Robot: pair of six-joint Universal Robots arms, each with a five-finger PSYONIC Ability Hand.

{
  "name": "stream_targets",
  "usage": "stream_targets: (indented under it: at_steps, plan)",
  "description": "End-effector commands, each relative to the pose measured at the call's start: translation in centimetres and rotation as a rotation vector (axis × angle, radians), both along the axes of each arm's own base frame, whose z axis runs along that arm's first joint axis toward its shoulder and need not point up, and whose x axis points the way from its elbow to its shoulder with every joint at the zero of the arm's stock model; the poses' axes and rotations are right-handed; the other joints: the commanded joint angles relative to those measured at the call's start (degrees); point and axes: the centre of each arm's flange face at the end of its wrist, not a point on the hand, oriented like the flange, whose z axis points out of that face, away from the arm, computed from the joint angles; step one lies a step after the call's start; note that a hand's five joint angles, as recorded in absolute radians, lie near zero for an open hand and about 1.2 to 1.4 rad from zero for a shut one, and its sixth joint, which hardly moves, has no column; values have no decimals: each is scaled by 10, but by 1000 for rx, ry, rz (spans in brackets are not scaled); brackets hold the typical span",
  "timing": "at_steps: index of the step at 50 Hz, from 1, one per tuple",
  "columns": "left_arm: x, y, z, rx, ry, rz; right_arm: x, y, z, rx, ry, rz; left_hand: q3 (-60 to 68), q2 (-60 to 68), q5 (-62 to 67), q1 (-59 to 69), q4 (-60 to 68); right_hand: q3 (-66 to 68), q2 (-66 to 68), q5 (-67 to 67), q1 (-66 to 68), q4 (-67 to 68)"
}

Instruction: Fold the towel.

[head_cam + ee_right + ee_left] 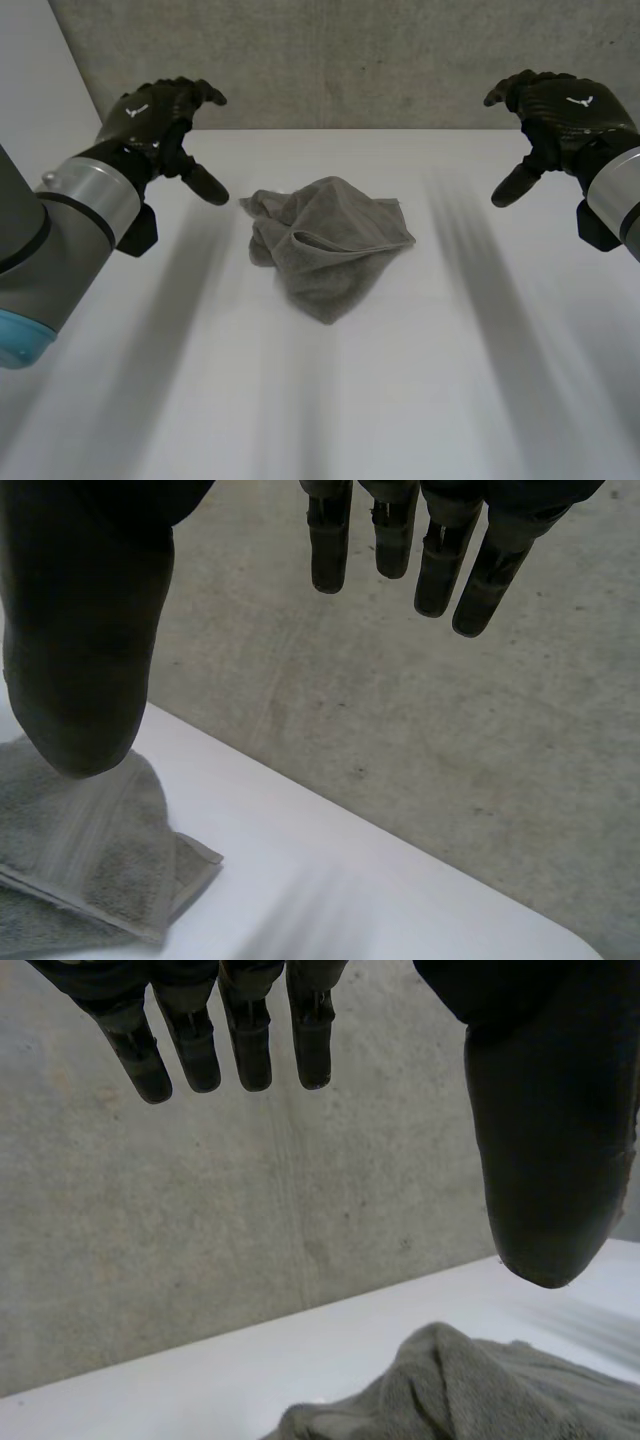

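- Grey terry towel lies crumpled in a loose heap on the white worktop, roughly midway between your 2 hands and nearer the far edge than the near one.
- You can see 1 flap folded over on top of the heap, its hemmed edge curving across the middle.
- Your black left hand hovers above the worktop, to the left of the towel and a little beyond it, clear of the cloth.
- In the left wrist view its fingers are straight and slightly spread, well apart from the thumb. The hand is relaxed and grips nothing, and the towel lies on the worktop below the thumb's tip.
- Your black right hand hovers on the opposite side, well apart from the towel.
- In the right wrist view its fingers are also straight and apart from the thumb, closed on nothing. A hemmed corner of the towel lies flat on the worktop below that thumb.
- Behind the worktop's far edge you have a rough grey concrete wall.
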Motion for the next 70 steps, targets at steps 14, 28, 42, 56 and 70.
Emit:
stream_targets:
  at_steps: [14,28,42,56,70]
  plan:
    - [-51,-8,-113,165,-234,-262,111,-49,-137,109,225,337,-24,-17,1,-46,-32,-29,-39,-36,-89,-44]
    - [-80,-3,-146,128,-237,-320,150,-62,-196,108,238,395,-24,340,358,311,-32,-29,258,261,208,-44]
    - [-74,-16,-74,-19,-124,-275,141,-52,-68,-116,148,383,-24,629,647,600,-32,-29,661,664,611,-44]
    - [-47,5,42,-337,-3,-234,110,18,15,-210,115,391,-24,629,647,600,-32,-29,661,664,611,-44]
    - [-8,-81,-84,-100,-254,-84,147,68,-76,89,149,536,-24,295,313,266,-32,-29,-39,-36,-89,-44]
